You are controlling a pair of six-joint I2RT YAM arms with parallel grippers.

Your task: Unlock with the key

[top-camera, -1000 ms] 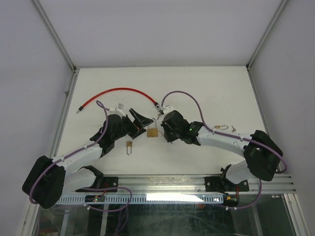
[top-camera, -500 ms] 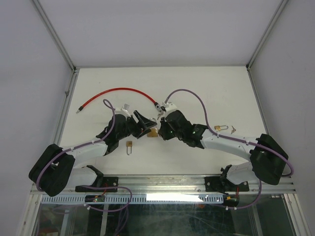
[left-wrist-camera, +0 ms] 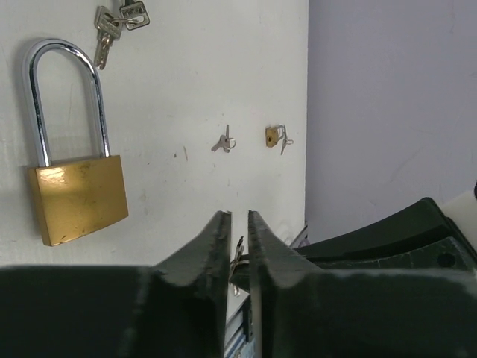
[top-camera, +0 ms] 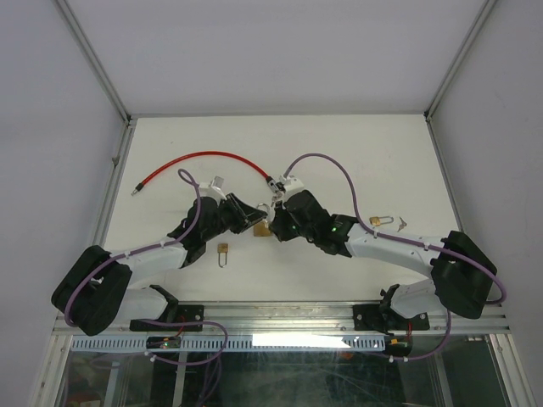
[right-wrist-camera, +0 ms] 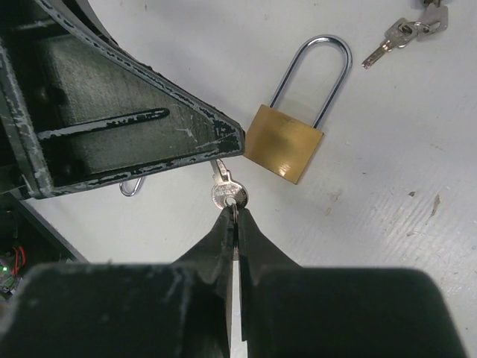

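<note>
My right pincer [right-wrist-camera: 232, 212] is pressed together on the rounded head of a small steel key [right-wrist-camera: 226, 195]. The key's blade goes under the scratched black tip of my left pincer [left-wrist-camera: 238, 218]. In its own wrist view that left pincer shows only a narrow slit between its two dark, matte halves. A bit of bright metal sits in the slit, but I cannot tell whether it really pinches the key. The key is near the middle of the bench [top-camera: 356, 153], just beside the brass padlock [right-wrist-camera: 283, 143], which lies flat. The padlock's body is a shiny golden block with square corners, and its shackle [left-wrist-camera: 39, 112] is a long arch of polished chrome. The bench is white and slightly grainy, with some small dark specks. On it lie also a glossy red cable [top-camera: 204, 154] in a wide curve, a smaller brass padlock [top-camera: 223, 250] and a bunch of keys [right-wrist-camera: 406, 30]. Plain pale grey walls [top-camera: 254, 51] close the space around the bench.
</note>
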